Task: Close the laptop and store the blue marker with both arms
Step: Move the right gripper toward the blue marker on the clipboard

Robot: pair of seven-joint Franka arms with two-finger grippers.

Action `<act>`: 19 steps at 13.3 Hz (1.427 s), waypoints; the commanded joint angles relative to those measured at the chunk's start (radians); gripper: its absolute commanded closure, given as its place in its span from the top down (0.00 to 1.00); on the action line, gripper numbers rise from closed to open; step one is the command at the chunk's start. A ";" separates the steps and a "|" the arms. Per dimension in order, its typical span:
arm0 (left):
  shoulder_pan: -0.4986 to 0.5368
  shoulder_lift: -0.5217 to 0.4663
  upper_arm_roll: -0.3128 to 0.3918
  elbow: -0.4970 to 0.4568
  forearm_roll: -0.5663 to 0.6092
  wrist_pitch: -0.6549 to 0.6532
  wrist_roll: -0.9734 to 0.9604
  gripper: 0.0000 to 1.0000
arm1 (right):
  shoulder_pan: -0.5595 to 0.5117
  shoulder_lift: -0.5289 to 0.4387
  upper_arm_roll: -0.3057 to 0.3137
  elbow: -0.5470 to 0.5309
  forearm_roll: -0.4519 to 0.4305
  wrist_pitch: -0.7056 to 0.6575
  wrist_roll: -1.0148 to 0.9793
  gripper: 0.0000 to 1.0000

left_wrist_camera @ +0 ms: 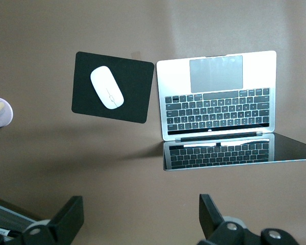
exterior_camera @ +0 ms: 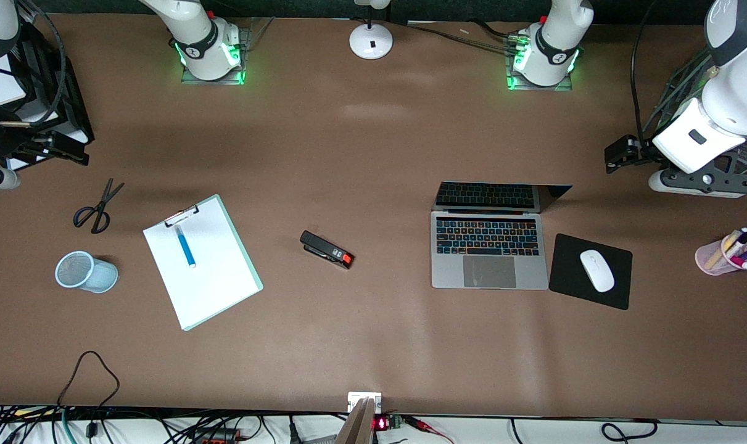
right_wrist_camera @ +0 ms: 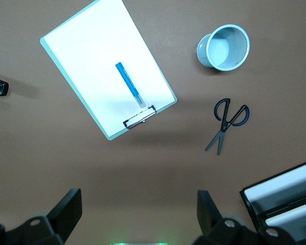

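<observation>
The silver-grey laptop (exterior_camera: 487,246) stands open toward the left arm's end of the table; it also shows in the left wrist view (left_wrist_camera: 217,97). The blue marker (exterior_camera: 185,246) lies on the white paper of a clipboard (exterior_camera: 213,277) toward the right arm's end, and shows in the right wrist view (right_wrist_camera: 129,84). My left gripper (exterior_camera: 615,157) hangs open and empty over bare table past the laptop's lid, and its fingers (left_wrist_camera: 66,217) stand wide apart. My right gripper (exterior_camera: 71,148) hangs open and empty over the table's edge above the scissors, with wide fingers (right_wrist_camera: 66,209).
A black mouse pad (exterior_camera: 564,277) with a white mouse (exterior_camera: 597,270) lies beside the laptop. A pink cup of pens (exterior_camera: 728,253) stands at the left arm's end. A black stapler (exterior_camera: 327,249), scissors (exterior_camera: 97,206) and a light blue mesh cup (exterior_camera: 86,271) lie on the table.
</observation>
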State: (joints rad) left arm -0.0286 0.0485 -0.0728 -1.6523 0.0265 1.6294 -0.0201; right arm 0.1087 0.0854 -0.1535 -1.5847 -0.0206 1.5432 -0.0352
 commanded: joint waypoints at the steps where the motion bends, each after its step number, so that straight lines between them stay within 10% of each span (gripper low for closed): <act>1: 0.004 -0.006 -0.004 0.006 0.021 -0.017 -0.006 1.00 | -0.003 0.007 0.002 0.018 0.001 -0.008 0.009 1.00; 15: 0.026 0.094 -0.005 0.134 0.018 -0.043 0.006 1.00 | 0.046 0.158 0.003 0.026 0.011 0.064 0.004 1.00; 19: 0.030 0.097 -0.015 0.126 0.004 -0.111 0.014 0.35 | 0.074 0.276 0.005 0.029 0.047 0.090 -0.002 1.00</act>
State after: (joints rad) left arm -0.0055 0.1310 -0.0822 -1.5601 0.0264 1.5650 -0.0192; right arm 0.1590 0.2951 -0.1477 -1.5814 0.0162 1.6245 -0.0363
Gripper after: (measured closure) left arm 0.141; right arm 0.000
